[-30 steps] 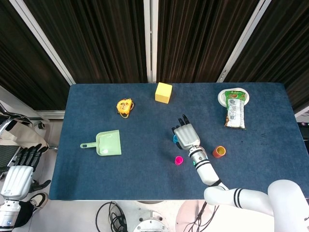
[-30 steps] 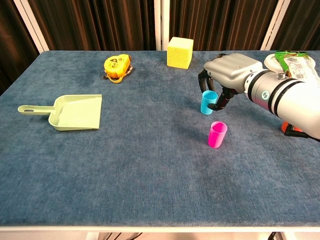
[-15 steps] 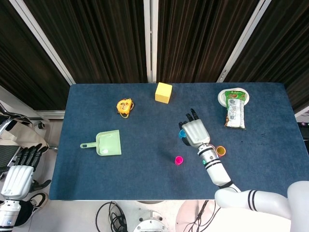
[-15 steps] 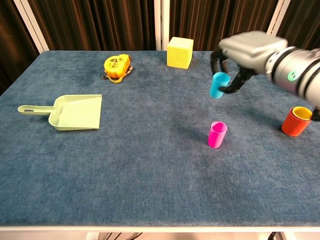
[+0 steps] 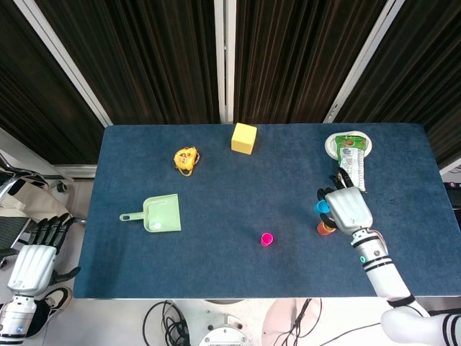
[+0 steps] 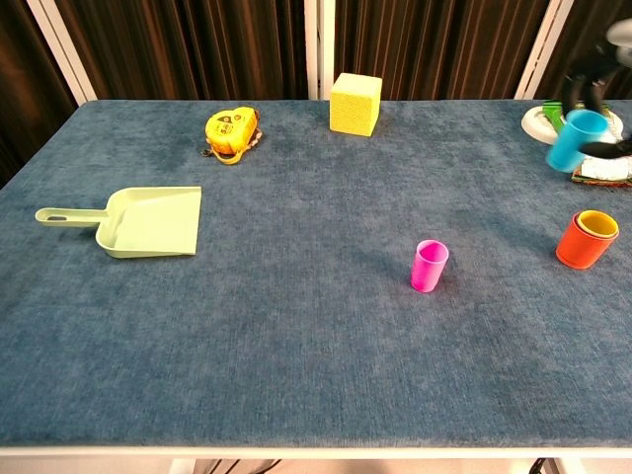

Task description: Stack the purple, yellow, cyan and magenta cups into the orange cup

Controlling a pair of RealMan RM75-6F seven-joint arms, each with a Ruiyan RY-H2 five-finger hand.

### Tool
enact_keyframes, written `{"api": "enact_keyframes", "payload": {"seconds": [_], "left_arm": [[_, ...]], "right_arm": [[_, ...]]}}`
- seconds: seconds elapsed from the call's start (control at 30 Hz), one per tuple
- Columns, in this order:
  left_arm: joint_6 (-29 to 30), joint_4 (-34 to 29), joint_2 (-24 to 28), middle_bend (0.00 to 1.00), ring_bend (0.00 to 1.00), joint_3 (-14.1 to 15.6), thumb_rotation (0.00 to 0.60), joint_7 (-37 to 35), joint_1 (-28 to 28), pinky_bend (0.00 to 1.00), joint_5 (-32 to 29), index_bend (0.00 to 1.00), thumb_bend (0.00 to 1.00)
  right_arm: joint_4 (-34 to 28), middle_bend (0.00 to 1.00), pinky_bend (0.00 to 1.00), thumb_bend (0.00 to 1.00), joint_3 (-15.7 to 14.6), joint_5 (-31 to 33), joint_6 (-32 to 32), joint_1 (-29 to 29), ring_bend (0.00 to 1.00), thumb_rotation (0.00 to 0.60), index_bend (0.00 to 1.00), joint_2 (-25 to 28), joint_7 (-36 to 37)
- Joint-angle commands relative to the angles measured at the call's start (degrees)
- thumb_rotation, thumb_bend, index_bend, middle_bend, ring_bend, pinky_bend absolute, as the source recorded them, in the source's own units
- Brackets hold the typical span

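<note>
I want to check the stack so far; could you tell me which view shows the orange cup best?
The chest view: the orange cup stands fully visible there, a yellow cup nested inside it. In the head view the right hand, holding the cyan cup, covers part of the orange cup.

Cyan cup (image 6: 576,140) up there, magenta cup (image 6: 429,266) on the deep-blue desk (image 6: 296,326), orange cup (image 6: 581,245) showing a yellow cup (image 6: 597,223) inside, pale-green dustpan (image 6: 138,221), yellow block (image 6: 355,104).
</note>
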Motion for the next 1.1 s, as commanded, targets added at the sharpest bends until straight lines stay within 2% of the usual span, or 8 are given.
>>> {"api": "enact_keyframes", "payload": {"seconds": [0.03, 0.3, 0.8, 1.1], "left_arm": [[-0.13, -0.17, -0.03, 0.0, 0.0, 0.13, 0.6, 0.36, -0.05, 0.0, 0.11, 0.0, 0.01], [0.12, -0.06, -0.06, 0.0, 0.0, 0.31, 0.6, 0.25, 0.27, 0.0, -0.1, 0.0, 0.01], [0.02, 1.06, -0.3, 0.0, 0.0, 0.17, 0.6, -1.11, 0.32, 0.0, -0.65, 0.0, 0.01], [0.2, 1.25, -0.25, 0.0, 0.0, 0.21, 0.6, -1.58, 0.4, 0.0, -0.57, 0.0, 0.01]], "right_arm": [[-0.06, 0.52, 0.0, 0.27, -1.15, 0.35, -1.28, -0.78, 0.17, 0.6, 0.56, 1.26, 0.02], [1.95, 0.52, 0.0, 0.26, -1.9, 2.06, -4.28, -1.06, 0.17, 0.6, 0.56, 0.52, 0.51], [2.81, 0.5, 0.0, 0.23, -2.05, 5.17, -5.48, -0.68, 0.16, 0.6, 0.56, -1.33, -3.13], [2.56, 0.33, 0.0, 0.15, -1.94, 3.99, -6.38, -0.56, 0.09, 0.6, 0.37, -0.89, -1.67]]}}
